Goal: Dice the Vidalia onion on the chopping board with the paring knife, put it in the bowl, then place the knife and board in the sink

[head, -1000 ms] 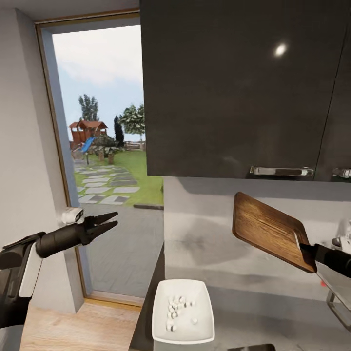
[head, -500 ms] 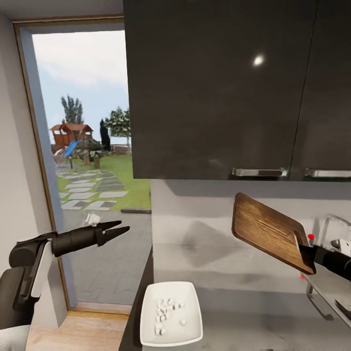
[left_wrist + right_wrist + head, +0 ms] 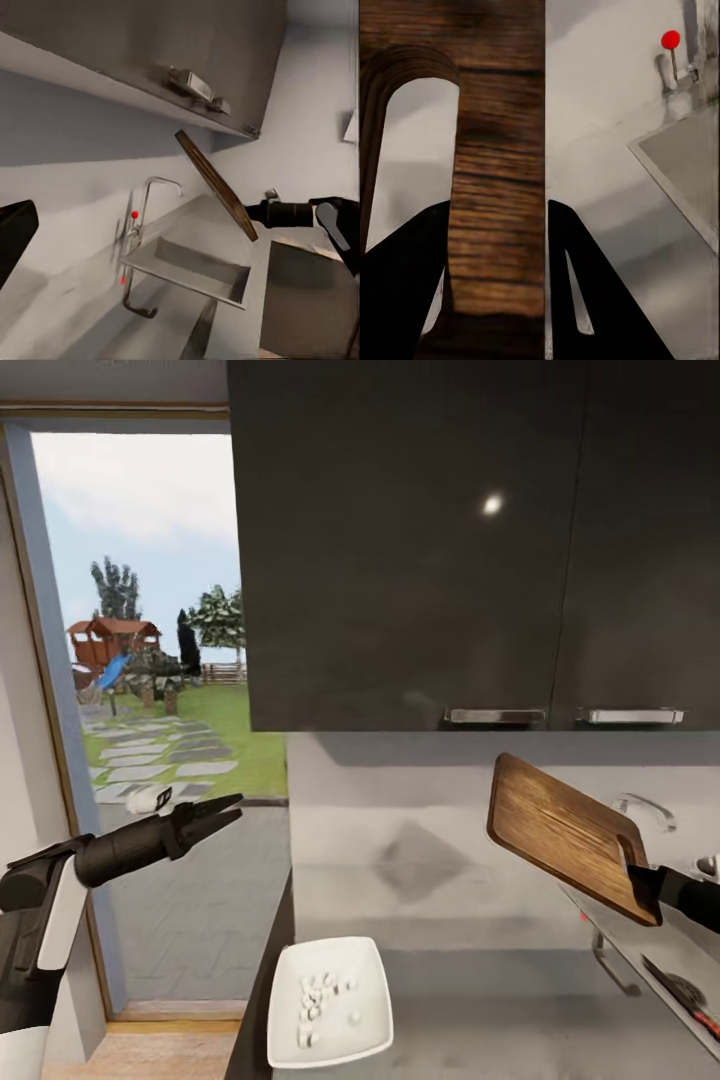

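Right pincer [image 3: 499, 300] clamped on the handle end of the chopping board [image 3: 568, 834], fingers either side of the strip beside the slot; the board is held tilted in the air above the sink [image 3: 191, 270] and its curved tap [image 3: 150, 196]. The paring knife [image 3: 680, 995] lies at the sink. Left pincer [image 3: 222, 812] hangs with its fingers spread open, holding nothing, before the window. The bowl [image 3: 290, 1032] with white diced pieces [image 3: 322, 995] rests on the worktop [image 3: 500, 1020].
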Controlling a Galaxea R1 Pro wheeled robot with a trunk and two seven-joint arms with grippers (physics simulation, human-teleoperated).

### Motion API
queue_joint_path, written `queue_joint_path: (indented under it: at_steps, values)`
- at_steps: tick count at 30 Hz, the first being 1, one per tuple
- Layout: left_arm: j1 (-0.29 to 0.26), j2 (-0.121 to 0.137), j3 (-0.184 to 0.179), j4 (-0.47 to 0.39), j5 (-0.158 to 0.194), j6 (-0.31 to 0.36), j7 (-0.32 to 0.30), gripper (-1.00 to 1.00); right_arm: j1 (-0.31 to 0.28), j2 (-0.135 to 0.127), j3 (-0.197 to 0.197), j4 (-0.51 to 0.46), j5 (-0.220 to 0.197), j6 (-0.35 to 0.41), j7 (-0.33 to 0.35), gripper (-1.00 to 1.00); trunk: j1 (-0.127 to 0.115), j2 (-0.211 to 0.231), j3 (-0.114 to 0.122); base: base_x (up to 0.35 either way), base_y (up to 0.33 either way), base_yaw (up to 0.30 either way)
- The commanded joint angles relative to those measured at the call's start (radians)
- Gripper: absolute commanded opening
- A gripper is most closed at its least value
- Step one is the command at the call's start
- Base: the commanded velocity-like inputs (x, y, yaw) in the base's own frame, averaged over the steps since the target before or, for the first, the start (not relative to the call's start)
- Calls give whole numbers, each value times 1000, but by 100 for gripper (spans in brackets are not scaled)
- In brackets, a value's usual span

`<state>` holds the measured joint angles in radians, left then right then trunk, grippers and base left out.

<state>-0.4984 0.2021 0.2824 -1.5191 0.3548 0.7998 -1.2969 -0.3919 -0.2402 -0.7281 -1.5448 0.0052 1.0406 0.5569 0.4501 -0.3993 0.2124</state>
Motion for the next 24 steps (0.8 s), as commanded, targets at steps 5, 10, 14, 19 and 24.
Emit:
queue_joint_path:
  at_steps: [5,10,14,19,24]
  values:
    - [0,4,0,-1,-9,4,-11,100,-1,2,-11,0,-2,7,-8,-100,0,-1,7,-308,-60,-164]
    - [0,5,1,0,-12,5,-13,100,-1,2,-13,0,-2,7,-37,-100,0,-1,14,-318,-139,-164]
    - [0,5,1,0,-13,6,-14,100,-1,3,-13,0,-2,7,-44,-100,0,-1,20,-310,-155,-164]
    - [0,5,1,0,-11,9,-15,100,-1,4,-12,6,-2,7,-46,-100,0,-1,27,-329,-70,-164]
    - [0,14,1,0,-11,10,-15,100,-1,8,-12,13,-5,7,-130,-100,0,-1,35,-338,-3,-162]
